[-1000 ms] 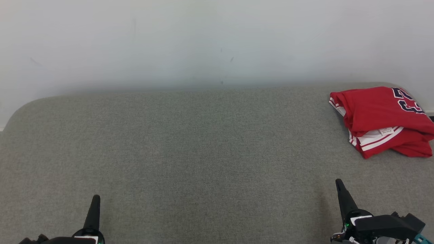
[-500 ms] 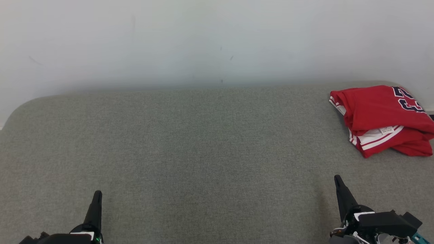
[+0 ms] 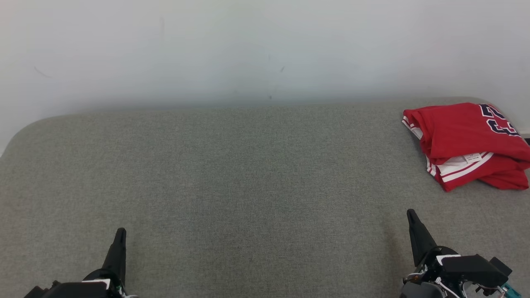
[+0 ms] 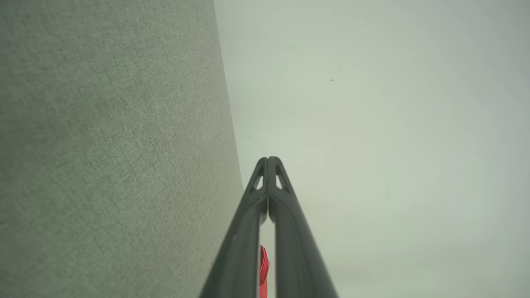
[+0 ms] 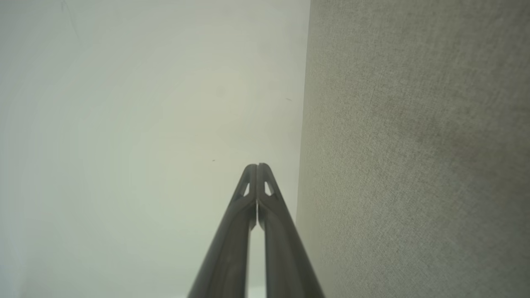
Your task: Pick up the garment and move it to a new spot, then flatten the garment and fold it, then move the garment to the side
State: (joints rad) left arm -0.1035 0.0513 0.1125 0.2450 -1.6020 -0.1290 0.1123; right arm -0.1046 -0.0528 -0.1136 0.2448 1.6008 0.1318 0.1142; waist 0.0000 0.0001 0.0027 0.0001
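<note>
Fingers of my left gripper [image 3: 120, 232] and right gripper [image 3: 411, 215] are pressed tight together, holding nothing, low over the near side of the grey cushion [image 3: 248, 186]. The red garment [image 3: 463, 136] lies folded at the cushion's far right, well apart from both. It looks close to the edge. A stray brush from my right arm could push it off or undo the folds.

You get little to read here. On the red garment [image 3: 463, 132], at two o'clock in the head view, there are dark navy block numerals [image 3: 497, 122], folded over and cut off; they are possibly two digits, perhaps a 2 or 3. A small white tag [image 3: 472, 157] at its five o'clock carries print too small to read.
</note>
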